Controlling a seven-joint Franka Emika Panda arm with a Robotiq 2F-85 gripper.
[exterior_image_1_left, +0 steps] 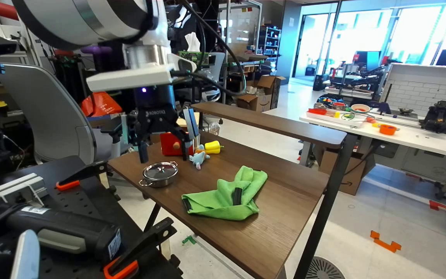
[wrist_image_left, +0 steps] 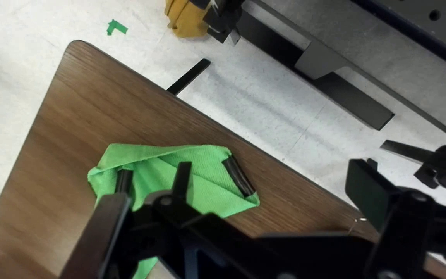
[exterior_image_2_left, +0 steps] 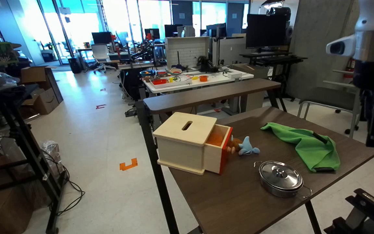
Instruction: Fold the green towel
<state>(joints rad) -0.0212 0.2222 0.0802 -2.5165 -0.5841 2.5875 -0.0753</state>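
- Currently, our gripper (exterior_image_1_left: 164,154) hangs in the air, fingers (exterior_image_1_left: 143,153) well apart and nothing held between them — clear of the cloth it is meant to fold.
- Rumpled on the brown table (exterior_image_1_left: 273,232), the green towel (exterior_image_1_left: 223,199) lies near the edge: one flap is spread fairly flat, pointing toward the lidded pot (exterior_image_1_left: 160,174), while the rest is bunched and turned over on itself. Towel and pot do not touch.
- A black strip (wrist_image_left: 239,176) runs along the end of that flap; a second strip (exterior_image_1_left: 237,196) shows on top of the bunched part. We see no neat fold, so we judge the job to be at its start.
- By its look, we expect the towel to be light, soft and floppy, with nothing to break. Its textured weave should give good grip, and slipping seems a small worry; sagging is the larger one, since a lifted corner will likely droop and drag creases with it.
- For a hold, we favour the flap's end beside the black strip — a shallow pinch on the free edge, from where it could be carried over the heap. Whether the strip is stiffer than the cloth, we cannot tell.
- A pinch in the middle, we reckon, would bring up several layers at once; fingers set too low could scrape the wood, and a wide sweep might knock the pot.
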